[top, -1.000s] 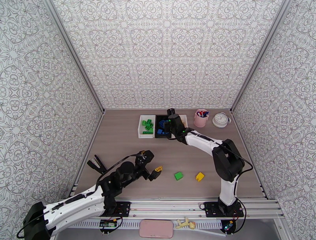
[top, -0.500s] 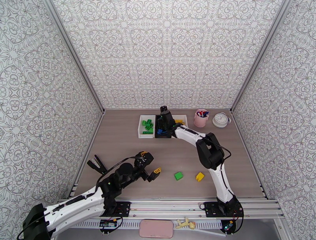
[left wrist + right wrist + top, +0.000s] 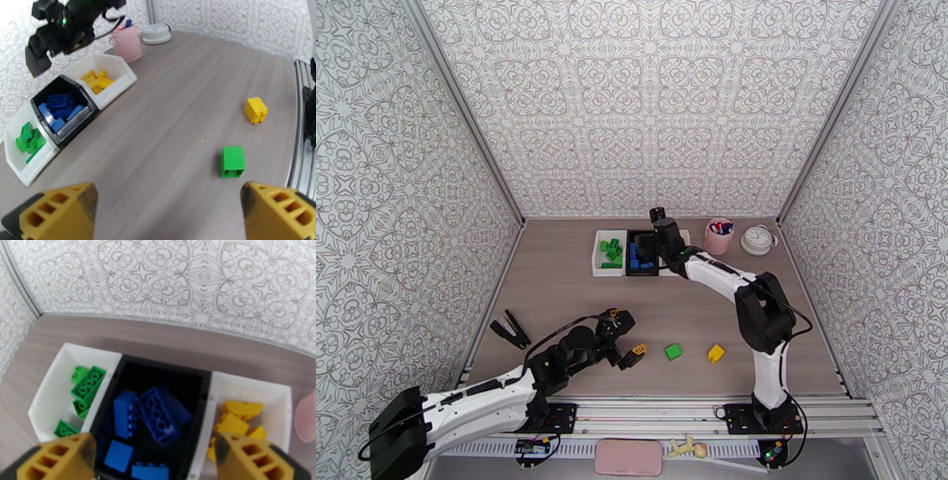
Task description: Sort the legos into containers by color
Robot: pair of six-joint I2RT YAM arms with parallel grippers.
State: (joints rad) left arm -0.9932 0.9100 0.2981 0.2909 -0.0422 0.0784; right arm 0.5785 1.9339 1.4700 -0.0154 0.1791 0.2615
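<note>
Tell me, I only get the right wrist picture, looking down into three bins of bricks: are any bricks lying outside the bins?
Observer: Yes, two. A green brick and a yellow brick lie loose on the table, apart from each other.
Visitor: Is the other arm near them?
Observer: The left pincer hangs open above the table, facing the green brick without touching it.
Visitor: What is the pink thing at my right edge?
Observer: A pink cup with pens in it, standing beside the white bin of yellow bricks.

White arm links (image 3: 715,276), black joints (image 3: 766,320), yellow hollow-celled end effector fingertips (image 3: 59,215).
</note>
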